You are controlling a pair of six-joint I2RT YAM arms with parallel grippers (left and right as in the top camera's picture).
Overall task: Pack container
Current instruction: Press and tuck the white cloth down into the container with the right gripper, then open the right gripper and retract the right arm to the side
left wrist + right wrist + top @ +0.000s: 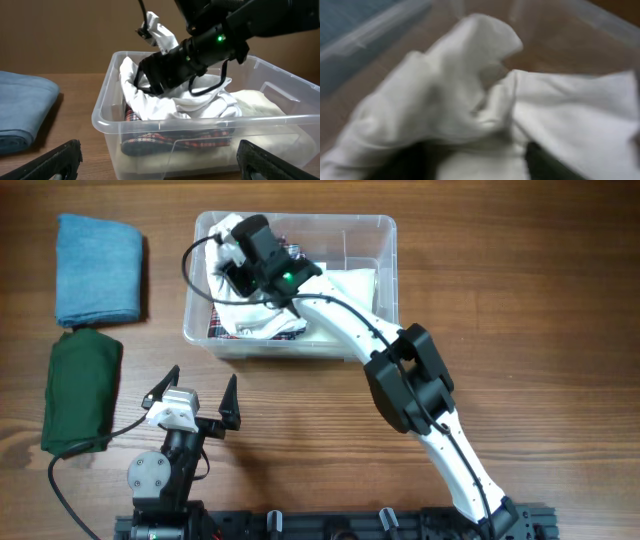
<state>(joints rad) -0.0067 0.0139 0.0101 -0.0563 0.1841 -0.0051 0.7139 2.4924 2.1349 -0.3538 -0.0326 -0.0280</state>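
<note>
Overhead, the container (390,270) sits on the bench (540,330) at the far middle, with the right arm reaching across into its left half. Right pincer (237,258) is low inside the bin and opening to let go of a bunch of the white garment (165,107). A tuft of that fabric stands up above the fingers in the left wrist view, and the right wrist view is filled with blurred white folds. Beneath the garment lies a plaid cloth (175,137) against the front wall, and a cream piece (265,105) fills the right side. So the packing looks partly done, with several items in and the white one just being let go but not yet flattened. Two folded pieces wait outside on the left: a blue cloth (98,268) beside the bin and a green cloth (80,390) nearer the robot. Left pincer (198,398) hovers over bare bench just beside the green cloth, jaws spread wide and holding nothing; by my reading those two cloths are what is left
</note>
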